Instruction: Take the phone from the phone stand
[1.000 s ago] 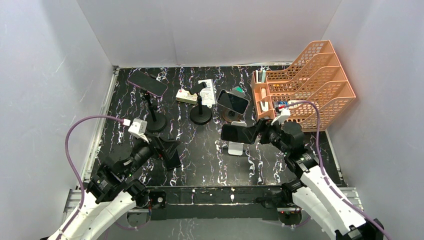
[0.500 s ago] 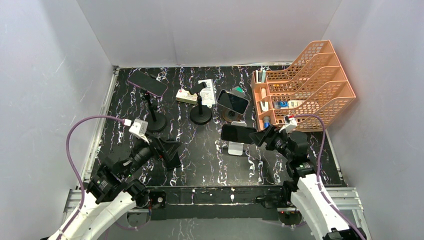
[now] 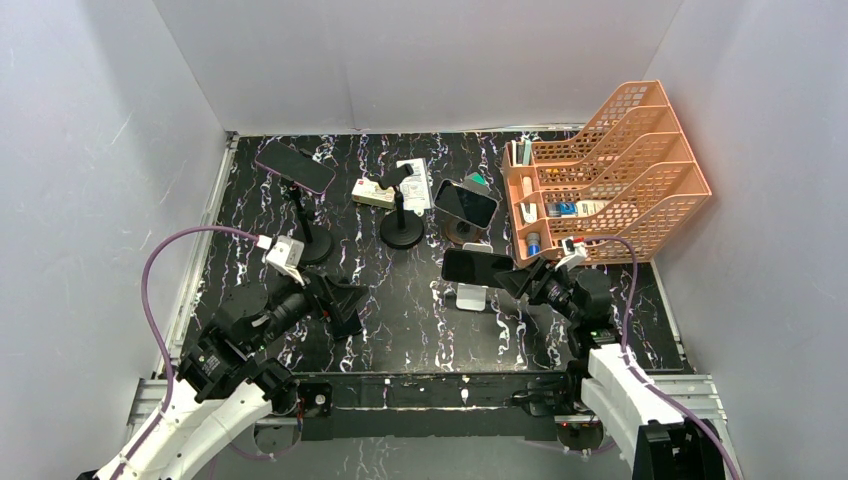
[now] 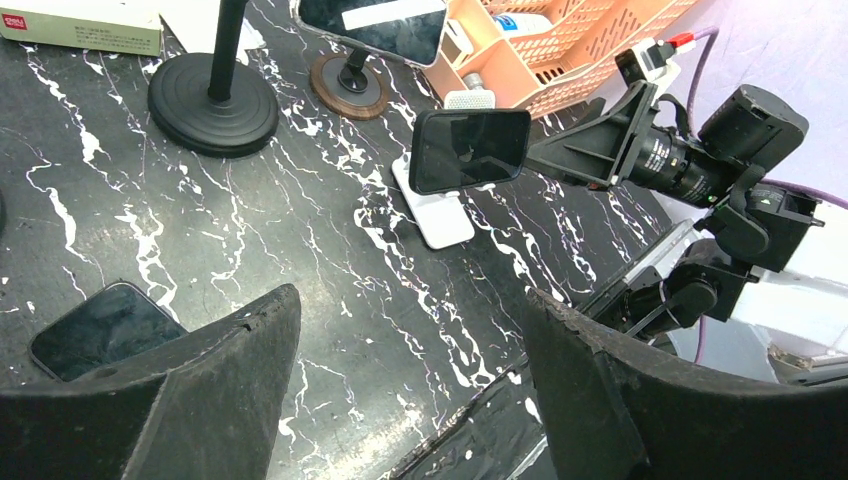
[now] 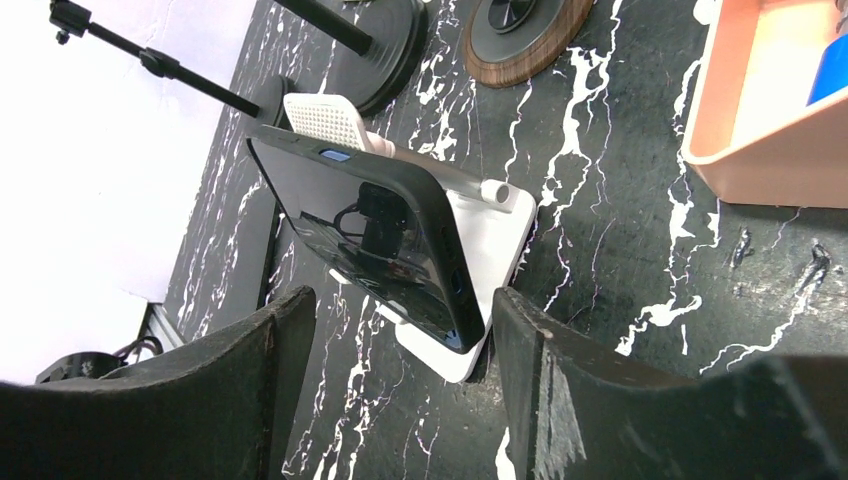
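Note:
A black phone (image 3: 477,266) sits landscape on a small white stand (image 3: 471,296) mid-table. My right gripper (image 3: 515,281) is open just to the right of it. In the right wrist view the phone (image 5: 380,240) leans on the stand (image 5: 500,235), and its lower corner lies between the spread fingers of the gripper (image 5: 405,310); I see no contact. My left gripper (image 3: 345,305) is open and empty, low over the table to the left. In the left wrist view the gripper (image 4: 410,310) faces the phone (image 4: 470,148) from a distance.
A second phone (image 4: 105,330) lies flat on the table by my left finger. A phone on a tall black stand (image 3: 294,166), an empty black stand (image 3: 401,232), a phone on a round wooden base (image 3: 466,203) and a white box (image 3: 376,193) stand behind. An orange file rack (image 3: 610,170) fills the far right.
My right wrist has dropped and drawn back toward the near edge, its open gripper staying at the phone's right end. The left arm has shifted slightly. The phone stays on the stand.

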You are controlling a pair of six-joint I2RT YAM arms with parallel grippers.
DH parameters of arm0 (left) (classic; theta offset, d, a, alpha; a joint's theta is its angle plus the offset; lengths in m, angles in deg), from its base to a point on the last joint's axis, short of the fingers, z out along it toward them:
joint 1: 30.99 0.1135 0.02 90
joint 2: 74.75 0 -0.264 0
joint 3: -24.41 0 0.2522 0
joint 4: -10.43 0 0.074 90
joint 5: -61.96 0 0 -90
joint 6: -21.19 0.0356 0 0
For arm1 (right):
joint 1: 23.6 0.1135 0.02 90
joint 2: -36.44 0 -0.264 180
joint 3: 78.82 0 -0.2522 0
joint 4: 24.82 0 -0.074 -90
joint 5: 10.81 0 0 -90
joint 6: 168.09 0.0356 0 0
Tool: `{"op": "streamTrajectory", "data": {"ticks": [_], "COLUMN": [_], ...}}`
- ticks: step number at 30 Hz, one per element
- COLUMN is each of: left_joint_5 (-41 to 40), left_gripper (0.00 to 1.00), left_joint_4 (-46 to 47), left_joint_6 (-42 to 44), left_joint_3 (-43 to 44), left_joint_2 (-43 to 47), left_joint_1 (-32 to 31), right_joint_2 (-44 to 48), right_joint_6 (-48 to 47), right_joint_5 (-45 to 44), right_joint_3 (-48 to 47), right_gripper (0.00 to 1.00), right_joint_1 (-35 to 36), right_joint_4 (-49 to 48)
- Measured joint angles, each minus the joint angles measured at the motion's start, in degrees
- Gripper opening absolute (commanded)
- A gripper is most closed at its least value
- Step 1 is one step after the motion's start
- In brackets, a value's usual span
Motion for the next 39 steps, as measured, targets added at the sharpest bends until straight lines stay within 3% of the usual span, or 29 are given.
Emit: {"op": "streamTrajectory", "data": {"ticks": [7,17,23,39], "left_joint_5": [0.3,0.4,0.4,0.5], "left_gripper": [0.78,0.78,0.78,0.78], "left_joint_4": [0.0,0.0,0.0,0.0], "left_joint_6": [0.0,0.0,0.0,0.0], "left_joint_3": [0.0,0.0,0.0,-0.1], "left_joint_2": [0.0,0.0,-0.6,-0.8], "left_joint_1": [0.0,0.0,0.0,0.0], "right_joint_2": [-5.3,-12.5,-15.5,-8.1], "right_joint_6": [0.3,1.6,1.9,1.2], "right_joint_5": [1.5,3.5,4.2,7.1], "right_joint_3": [0.9,2.1,2.1,2.6], "right_gripper": [0.56,0.54,0.43,0.12], "right_joint_1": [-1.1,-1.6,-1.6,-1.8], "right_joint_4": [-7.4,-16.1,-19.4,-15.7]}}
